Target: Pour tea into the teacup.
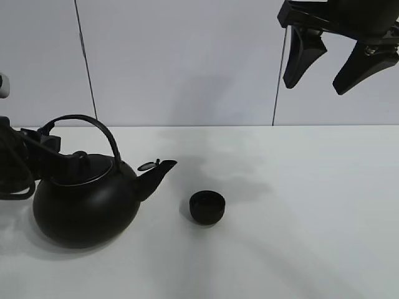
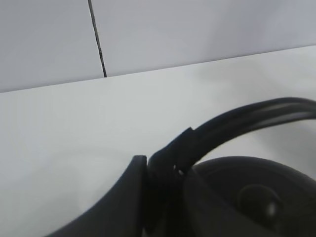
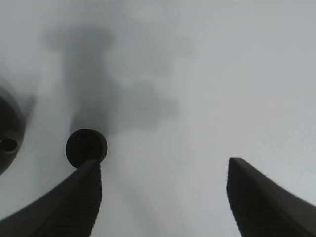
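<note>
Left pincer (image 1: 53, 146) clamped on the kettle (image 1: 87, 202) handle (image 2: 237, 121) at its rear end, a finger (image 2: 118, 202) pressed against the bail in the wrist view. Kettle sits upright on the surface (image 1: 299, 237), spout (image 1: 159, 171) pointing away from that pincer toward the teacup (image 1: 207, 207). Looks like cast iron: heavy, rigid, bail thin and likely slick, so the body may swing under 1 grip point when tilted. Teacup just past the spout tip, small, light, easy to knock, likely brittle. No tea visible. Right pincer (image 1: 340, 59) far off, high above, wide open, holding nothing; teacup below it near 1 fingertip (image 3: 89, 170).
</note>
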